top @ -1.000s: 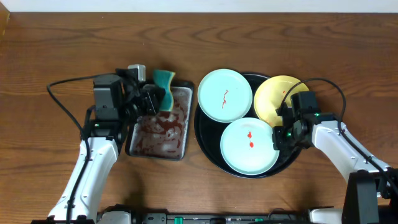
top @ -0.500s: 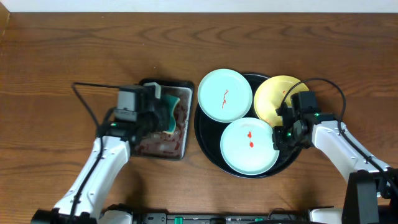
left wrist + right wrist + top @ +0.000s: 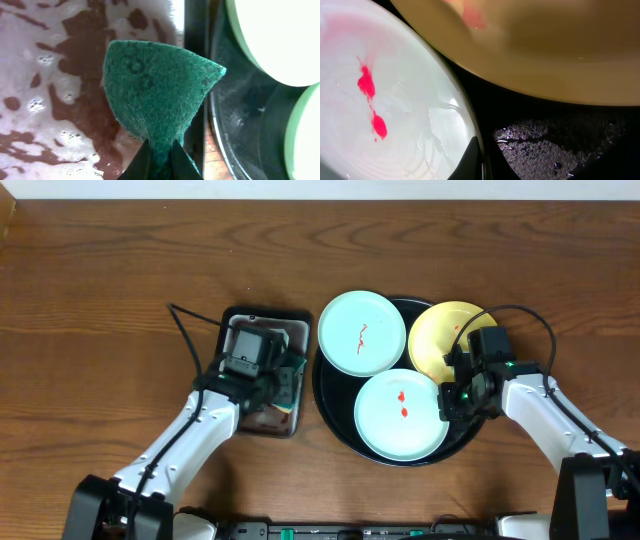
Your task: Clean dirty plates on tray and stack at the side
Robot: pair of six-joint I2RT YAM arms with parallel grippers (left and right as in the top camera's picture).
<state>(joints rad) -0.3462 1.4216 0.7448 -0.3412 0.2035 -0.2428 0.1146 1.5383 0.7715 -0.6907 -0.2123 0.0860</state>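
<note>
The left gripper [image 3: 160, 159] is pinched tight on the near end of a green sponge [image 3: 156, 90]. It holds the sponge over the right side of the small metal tray [image 3: 262, 313], which has red-brown wet stains in it. The sponge's right corner reaches out to that tray's right edge. The black tray [image 3: 333, 423] is just past that edge, with only a thin strip of wood between the 2 trays.

The right gripper [image 3: 481, 161] is nearly closed, nipping the right rim of the near mint plate [image 3: 400, 416]. That plate has 2 red spots.

All 3 plates sit on the black tray. The far mint plate [image 3: 361, 333] has a thin red squiggle, and its far left edge sticks out over the tray's rim. The yellow plate [image 3: 443, 340] is at the far right, and its near edge sits just above the near mint plate's rim. The plates are packed close together.

The brown table [image 3: 100, 260] has lots of bare wood far back, at the left, and to the right of the black tray.
</note>
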